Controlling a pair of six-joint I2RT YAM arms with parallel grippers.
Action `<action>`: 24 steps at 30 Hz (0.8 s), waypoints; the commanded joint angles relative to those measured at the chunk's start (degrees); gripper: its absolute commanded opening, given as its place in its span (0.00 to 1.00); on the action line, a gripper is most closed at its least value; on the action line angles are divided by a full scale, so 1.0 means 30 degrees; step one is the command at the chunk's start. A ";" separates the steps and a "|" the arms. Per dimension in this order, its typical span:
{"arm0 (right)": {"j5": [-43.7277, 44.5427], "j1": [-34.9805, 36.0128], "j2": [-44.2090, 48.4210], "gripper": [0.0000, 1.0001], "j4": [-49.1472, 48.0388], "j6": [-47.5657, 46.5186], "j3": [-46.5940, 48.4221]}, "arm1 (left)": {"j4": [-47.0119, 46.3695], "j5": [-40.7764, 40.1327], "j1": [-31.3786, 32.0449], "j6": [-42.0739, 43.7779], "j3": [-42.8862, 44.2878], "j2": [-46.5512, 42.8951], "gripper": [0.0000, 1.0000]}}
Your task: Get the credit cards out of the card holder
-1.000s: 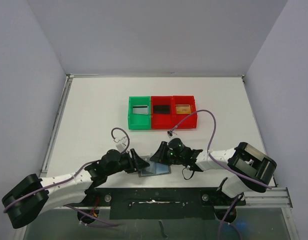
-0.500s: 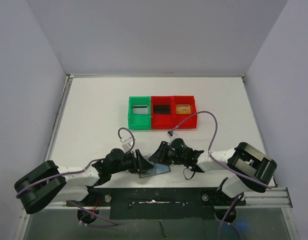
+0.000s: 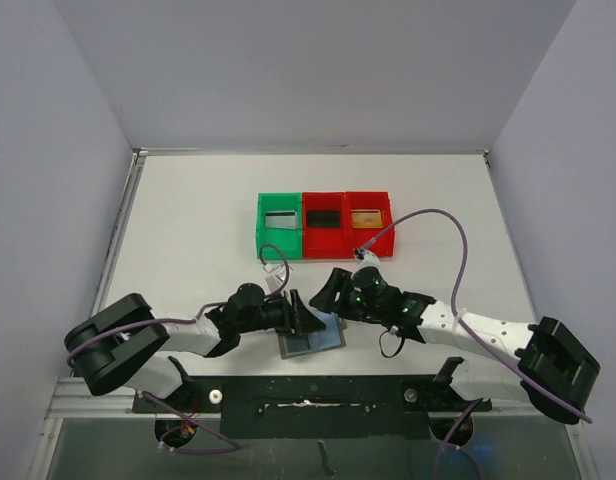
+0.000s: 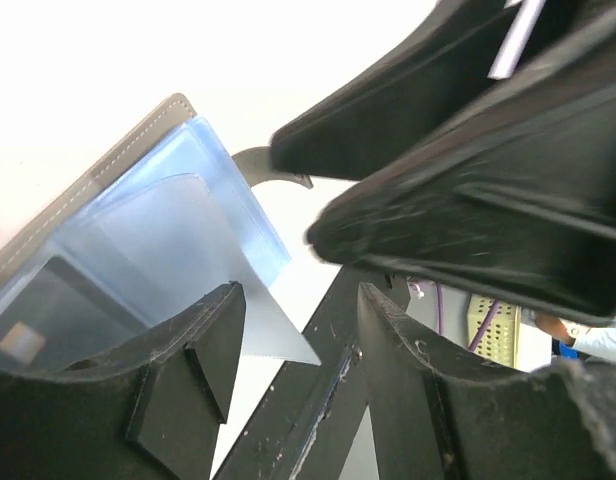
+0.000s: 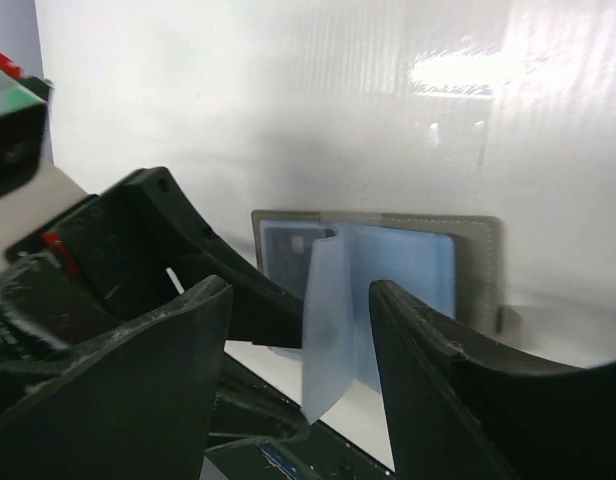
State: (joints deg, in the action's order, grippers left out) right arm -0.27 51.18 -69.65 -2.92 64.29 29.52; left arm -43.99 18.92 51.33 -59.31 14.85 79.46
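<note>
The card holder [image 3: 313, 340] lies open near the table's front edge, grey outside with bluish pockets [image 4: 213, 165] inside. A dark credit card [image 5: 288, 245] sits in one pocket [image 4: 53, 300]. A translucent pocket leaf [image 5: 328, 320] stands up from the card holder [image 5: 478, 262], between the fingers of my right gripper [image 5: 300, 290], which are apart and not touching it. In the top view my right gripper [image 3: 333, 290] hovers over the holder's far edge. My left gripper [image 3: 306, 315] is open over the holder's middle, and its jaws [image 4: 300, 295] hold nothing.
A green bin [image 3: 261, 228] holding a silvery card [image 3: 279, 219] stands mid-table. Joined to it are a red bin [image 3: 306, 240] with a black card [image 3: 324, 217] and a second red bin [image 3: 388, 238] with a tan card [image 3: 365, 217]. Both arms crowd the holder.
My right gripper has opened, let the pocket leaf go and drawn back a little. My left gripper has slid further over the holder, to its middle, its jaws unchanged.
</note>
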 commanded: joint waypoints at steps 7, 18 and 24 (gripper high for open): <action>0.2703 -0.0467 0.3164 0.58 0.4475 -0.1128 0.0979 | -0.7518 0.2115 0.0614 -0.1867 0.0708 0.4764 0.46; 0.1997 0.0634 0.0663 0.57 0.4429 -0.2652 0.3330 | 0.8130 -0.5035 0.0962 0.1504 0.0721 -0.6521 0.51; 0.2803 0.2223 -0.1231 0.53 0.4887 -0.3458 0.5316 | 1.3870 -0.8780 0.0973 0.0341 0.0090 -1.2075 0.51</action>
State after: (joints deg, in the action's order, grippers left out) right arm 6.02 55.02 -70.74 12.19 56.75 40.75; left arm -18.31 3.55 54.02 -57.19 15.73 51.03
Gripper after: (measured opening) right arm 0.541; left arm 0.510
